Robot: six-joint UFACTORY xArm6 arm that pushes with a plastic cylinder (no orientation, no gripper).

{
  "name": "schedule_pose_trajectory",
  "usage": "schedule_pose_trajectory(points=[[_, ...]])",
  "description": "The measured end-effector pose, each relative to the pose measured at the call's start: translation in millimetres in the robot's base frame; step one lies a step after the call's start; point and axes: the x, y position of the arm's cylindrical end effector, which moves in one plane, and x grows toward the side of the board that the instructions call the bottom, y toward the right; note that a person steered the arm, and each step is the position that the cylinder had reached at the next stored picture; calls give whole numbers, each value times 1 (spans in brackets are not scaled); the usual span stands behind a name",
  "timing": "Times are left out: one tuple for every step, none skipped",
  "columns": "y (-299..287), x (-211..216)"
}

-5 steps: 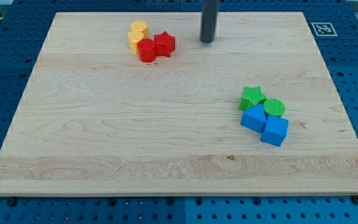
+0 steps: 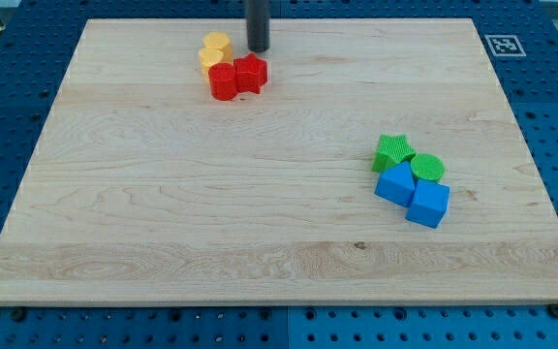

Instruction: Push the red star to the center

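The red star [image 2: 251, 73] lies near the view's top, left of the middle, touching a red cylinder [image 2: 224, 81] on its left. Two yellow blocks [image 2: 215, 49] sit just above and left of them. My tip [image 2: 258, 49] is right above the red star, at its top edge, to the right of the yellow blocks; whether it touches the star I cannot tell.
A cluster sits at the view's right: a green star [image 2: 392, 152], a green cylinder [image 2: 428, 168], a blue block [image 2: 394, 184] and a blue cube [image 2: 428, 205]. The wooden board [image 2: 163, 213] lies on a blue pegboard. A marker tag [image 2: 501, 45] is at the top right corner.
My tip has moved left, from right of the red star to just above it. The red star and red cylinder have shifted slightly left and down.
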Motion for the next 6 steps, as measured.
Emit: schedule_pose_trajectory(points=[[-9, 11], [-9, 36], [0, 60], [28, 77], [63, 84], [66, 92]])
